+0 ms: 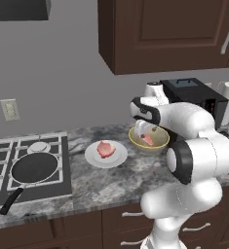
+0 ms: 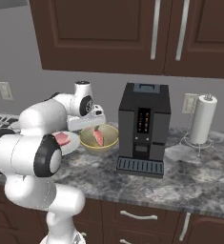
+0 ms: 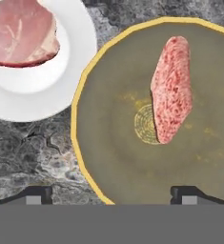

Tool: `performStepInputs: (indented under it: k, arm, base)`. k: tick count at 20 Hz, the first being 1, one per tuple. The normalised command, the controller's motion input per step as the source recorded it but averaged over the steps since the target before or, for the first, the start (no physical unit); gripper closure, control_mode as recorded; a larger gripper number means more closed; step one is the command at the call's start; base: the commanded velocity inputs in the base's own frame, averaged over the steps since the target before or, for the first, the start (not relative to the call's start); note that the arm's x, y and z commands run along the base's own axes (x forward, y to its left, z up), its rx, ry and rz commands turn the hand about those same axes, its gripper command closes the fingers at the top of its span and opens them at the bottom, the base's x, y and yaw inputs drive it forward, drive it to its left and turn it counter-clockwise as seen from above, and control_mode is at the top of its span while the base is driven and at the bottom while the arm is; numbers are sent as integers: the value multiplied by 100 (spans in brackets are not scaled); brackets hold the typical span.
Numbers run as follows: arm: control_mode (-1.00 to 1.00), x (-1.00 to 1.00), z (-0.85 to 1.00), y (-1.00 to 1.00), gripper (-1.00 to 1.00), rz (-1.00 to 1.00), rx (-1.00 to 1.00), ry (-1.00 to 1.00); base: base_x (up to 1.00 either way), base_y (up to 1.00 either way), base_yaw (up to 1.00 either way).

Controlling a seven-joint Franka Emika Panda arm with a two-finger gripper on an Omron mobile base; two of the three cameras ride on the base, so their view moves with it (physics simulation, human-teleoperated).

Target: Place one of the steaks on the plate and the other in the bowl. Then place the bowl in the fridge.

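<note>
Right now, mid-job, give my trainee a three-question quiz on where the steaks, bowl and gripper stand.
1. True or false: one steak lies on the plate.
2. Where is the other steak? A) on the counter B) in the bowl C) in the pan
3. Fill in: the gripper hangs above the bowl with its jaws ____.

Key: 1 true. 2 B; it lies inside the bowl, beside the plate on the counter. 3 open; the fingertips stand far apart and hold nothing.
</note>
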Motion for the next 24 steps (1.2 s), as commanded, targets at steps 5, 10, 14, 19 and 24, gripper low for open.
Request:
performStepInputs:
  k: [5, 10, 14, 19, 24]
  arm:
    - [-100, -100, 35, 10, -100, -9, 0, -12]
    - [-100, -100, 37, -1, -100, -19, 0, -3]
    - [-100, -42, 0, 4, -100, -52, 2, 20]
    - [-100, -31, -1, 1, -100, -55, 8, 4]
    - [-100, -30, -36, -1, -100, -7, 6, -2]
  base:
    - [0, 0, 0]
    - [0, 0, 0]
    - [0, 0, 0]
    - [0, 0, 0]
    - [0, 0, 0]
